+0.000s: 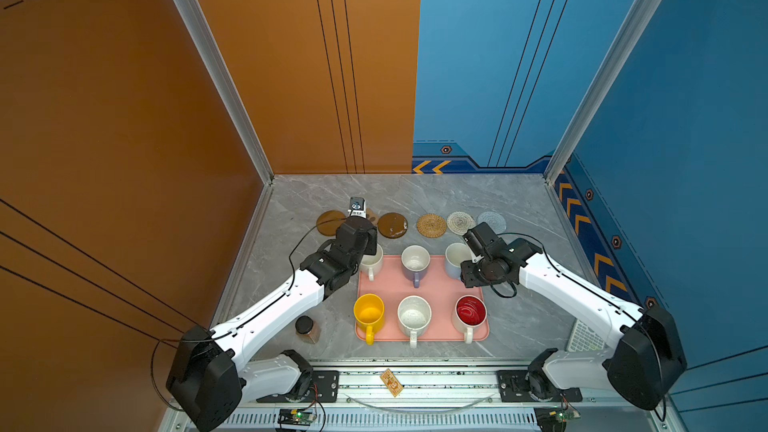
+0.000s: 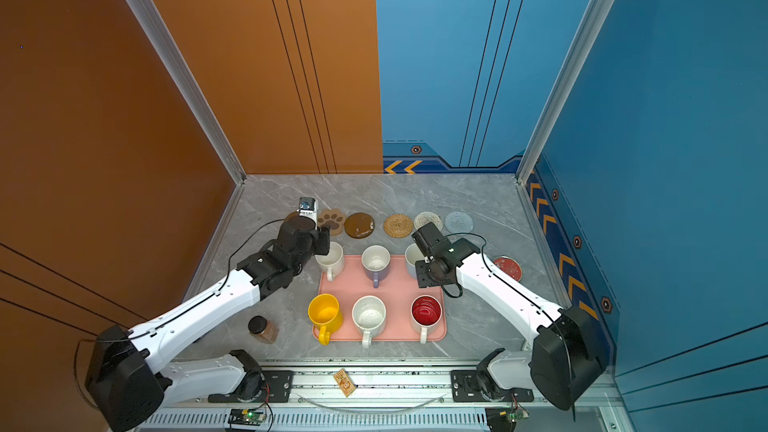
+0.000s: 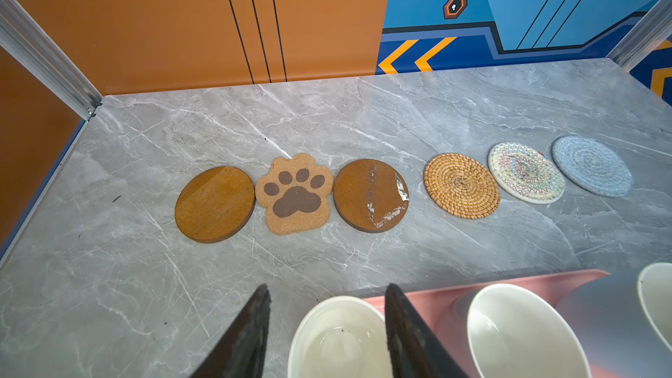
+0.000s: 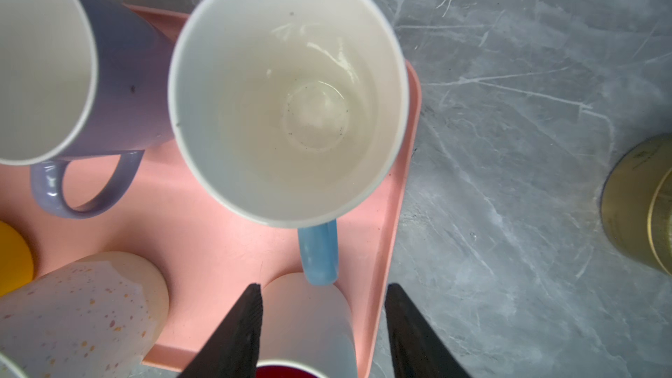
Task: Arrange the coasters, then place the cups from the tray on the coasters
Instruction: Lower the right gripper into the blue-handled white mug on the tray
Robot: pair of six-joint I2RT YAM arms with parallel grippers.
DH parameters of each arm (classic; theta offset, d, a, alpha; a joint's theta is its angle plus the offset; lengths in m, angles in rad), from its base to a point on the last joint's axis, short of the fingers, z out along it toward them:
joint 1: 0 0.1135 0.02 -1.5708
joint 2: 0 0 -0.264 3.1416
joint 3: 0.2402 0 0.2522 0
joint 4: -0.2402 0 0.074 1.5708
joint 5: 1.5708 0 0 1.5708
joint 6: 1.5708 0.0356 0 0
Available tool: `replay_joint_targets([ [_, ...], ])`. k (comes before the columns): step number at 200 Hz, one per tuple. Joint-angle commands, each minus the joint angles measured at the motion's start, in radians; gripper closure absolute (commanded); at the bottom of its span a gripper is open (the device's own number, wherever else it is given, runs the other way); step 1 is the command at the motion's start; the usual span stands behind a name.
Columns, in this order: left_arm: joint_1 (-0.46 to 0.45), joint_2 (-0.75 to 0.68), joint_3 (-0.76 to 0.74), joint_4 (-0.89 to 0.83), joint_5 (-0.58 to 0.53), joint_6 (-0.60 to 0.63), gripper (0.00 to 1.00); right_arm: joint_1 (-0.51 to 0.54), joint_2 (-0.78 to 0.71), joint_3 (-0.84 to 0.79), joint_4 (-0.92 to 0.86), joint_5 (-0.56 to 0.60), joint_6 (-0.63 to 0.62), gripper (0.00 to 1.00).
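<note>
Coasters (image 3: 371, 194) lined up, all cups (image 1: 415, 261) on the tray (image 1: 440, 284); my left gripper (image 3: 327, 285) and right gripper (image 4: 323, 285) hang open, empty.

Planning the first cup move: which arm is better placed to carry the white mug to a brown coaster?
Left, probably: the left claw hangs open over the white mug, a brown coaster just beyond. The right claw is by the light blue mug, across the tray.

Six coasters (image 3: 461, 185) in row beyond pink tray (image 1: 436, 288); six handled mugs (image 1: 414, 315) upright on tray, two rows.
</note>
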Motion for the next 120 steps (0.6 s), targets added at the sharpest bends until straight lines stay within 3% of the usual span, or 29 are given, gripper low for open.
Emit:
replay_joint_targets([
  [1,0.016,-0.005,-0.013,0.015,0.020,-0.014,0.48,-0.010,0.031,0.033,0.006,-0.023,-0.034,0.49],
  [120,0.031,0.000,-0.019,0.029,0.054,-0.028,0.48,-0.034,0.092,0.027,0.077,-0.032,-0.047,0.63],
])
